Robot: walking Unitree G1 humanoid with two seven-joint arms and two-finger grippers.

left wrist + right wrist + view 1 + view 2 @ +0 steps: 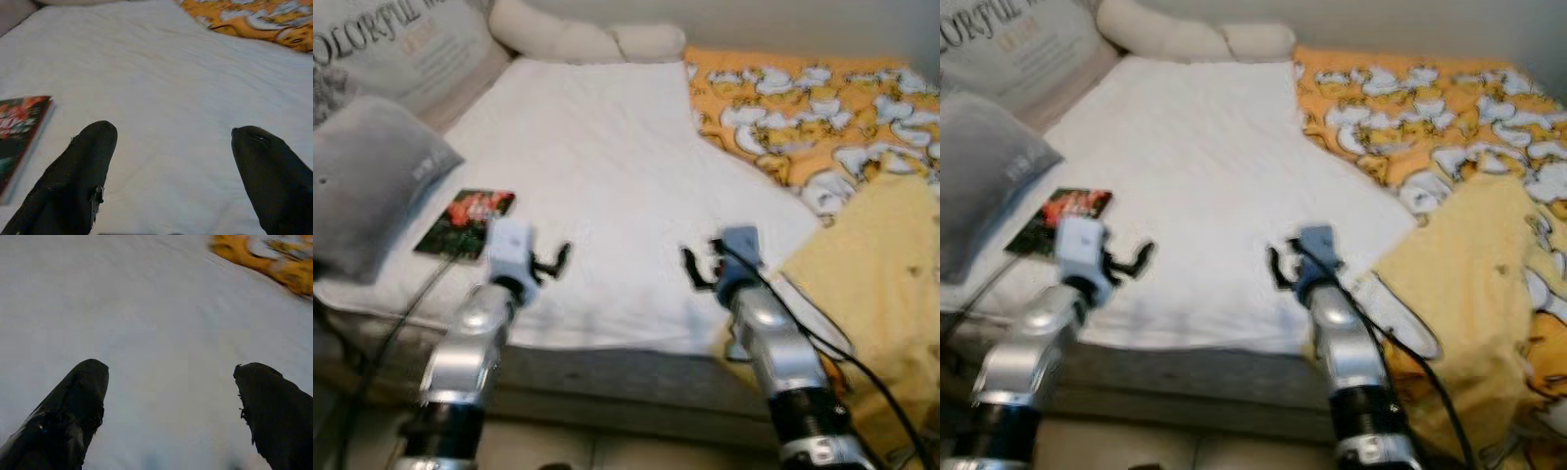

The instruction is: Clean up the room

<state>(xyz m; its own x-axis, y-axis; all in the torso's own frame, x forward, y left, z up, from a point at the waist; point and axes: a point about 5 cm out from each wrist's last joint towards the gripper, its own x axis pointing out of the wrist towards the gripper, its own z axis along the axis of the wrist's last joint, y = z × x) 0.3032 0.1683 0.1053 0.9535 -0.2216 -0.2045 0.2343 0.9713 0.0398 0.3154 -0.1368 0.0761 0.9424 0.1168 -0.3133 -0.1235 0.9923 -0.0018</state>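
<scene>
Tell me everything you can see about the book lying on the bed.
The thin rectangular book with a dark cover and red flower-like print lies flat and closed on the white bed sheet, near the mattress's front left edge. It looks like a glossy paperback; its title is too blurred to read. The grey pillow sits just to its left, apparently not touching it. The left claw hovers open just to its right, not touching it. A dark cable runs close to its near corner.

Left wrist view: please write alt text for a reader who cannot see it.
Two black fingers of the left gripper are spread open above a white bed sheet. A book with a red and dark cover lies on the sheet beside one finger, and an orange patterned blanket covers the far corner.
</scene>
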